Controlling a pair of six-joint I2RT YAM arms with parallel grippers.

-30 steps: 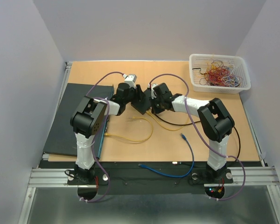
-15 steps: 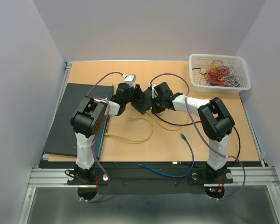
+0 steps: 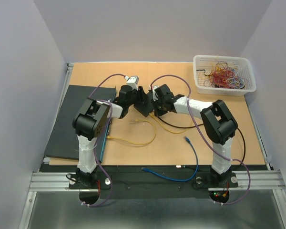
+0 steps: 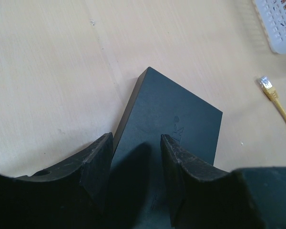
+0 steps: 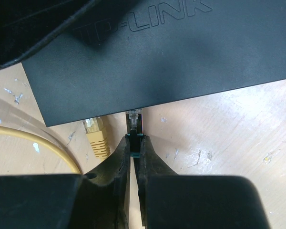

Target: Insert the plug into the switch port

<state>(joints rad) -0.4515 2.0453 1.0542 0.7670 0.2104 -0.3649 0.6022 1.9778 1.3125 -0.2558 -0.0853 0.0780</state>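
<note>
The black switch lies mid-table between my two grippers. My left gripper stands open, its fingers spread over the switch's top face; the left finger sits at the switch's left edge. Whether they press on it I cannot tell. My right gripper is shut on the black plug, which has a teal boot. The plug's clear tip meets the lower side edge of the switch, where the port itself is hidden. In the top view my right gripper is right against the switch.
A yellow plug lies beside the held one under the switch's edge, its yellow cable looping toward the front. A blue cable trails at front right. A white basket of coloured wires stands at back right, a black box at left.
My right gripper has edged slightly left, closer to the switch, with the plug in it. The left arm has stayed put.
</note>
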